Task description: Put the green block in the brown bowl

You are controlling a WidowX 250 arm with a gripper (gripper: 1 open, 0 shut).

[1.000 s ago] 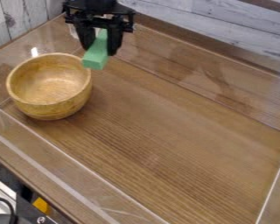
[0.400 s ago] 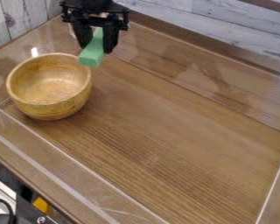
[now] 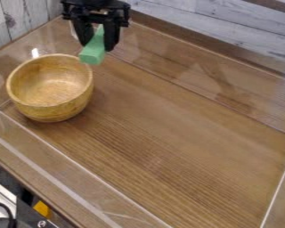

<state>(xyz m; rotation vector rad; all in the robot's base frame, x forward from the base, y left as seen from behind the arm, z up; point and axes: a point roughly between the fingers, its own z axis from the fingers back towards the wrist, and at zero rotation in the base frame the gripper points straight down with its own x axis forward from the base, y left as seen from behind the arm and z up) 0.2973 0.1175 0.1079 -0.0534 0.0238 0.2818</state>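
Above the table [image 3: 181, 120], gripper [image 3: 95, 34] closed on the green block [image 3: 93, 48]

One green block [image 3: 93, 49] and one brown bowl [image 3: 50, 88].

Evenly bright | pale sheen across wood surface [image 3: 169, 125] | small, soft-detailed picture

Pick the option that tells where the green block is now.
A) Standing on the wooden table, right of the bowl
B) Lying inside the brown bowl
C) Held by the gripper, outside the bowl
C: the green block hangs from the dark gripper, beyond the rim of the brown bowl.
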